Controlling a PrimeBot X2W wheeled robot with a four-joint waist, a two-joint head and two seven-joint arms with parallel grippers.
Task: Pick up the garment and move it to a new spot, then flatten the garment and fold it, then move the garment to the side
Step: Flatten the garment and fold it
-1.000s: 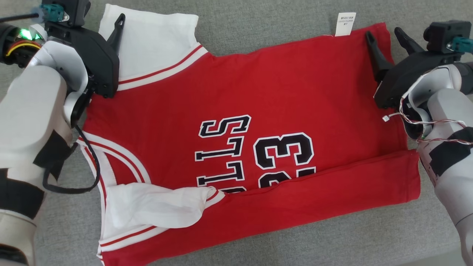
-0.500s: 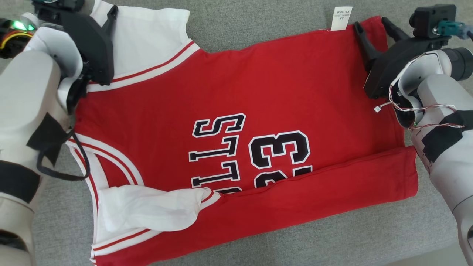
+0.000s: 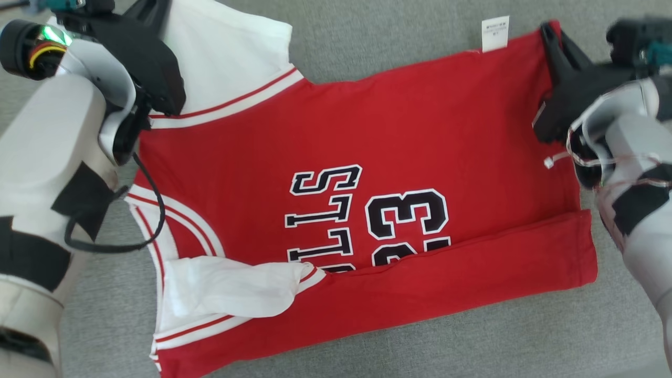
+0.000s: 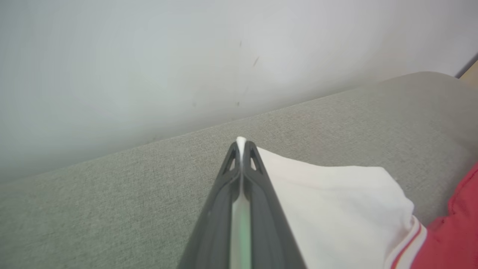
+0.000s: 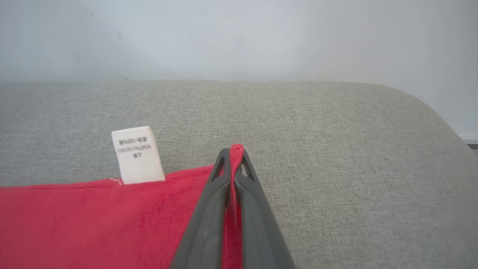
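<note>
The left end effector [image 4: 242, 144] was pinching the white sleeve [image 4: 336, 209] at 10 o'clock. The right end effector [image 5: 233, 151] was pinching the red corner [image 5: 198, 181] at 2 o'clock. The garment [image 3: 367, 131] lay spread on the grey cushion [image 3: 394, 42].

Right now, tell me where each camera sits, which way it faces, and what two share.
Head view: on the head, looking forward and down at the red jersey spread on the grey cushion; left forearm and right forearm at the sides.
Left wrist view: on that wrist, looking along the left gripper, shut on the white sleeve, toward the wall.
Right wrist view: on that wrist, looking along the right gripper, shut on the jersey's red corner beside the white label.
Shared: head and right wrist views both show that label.
</note>
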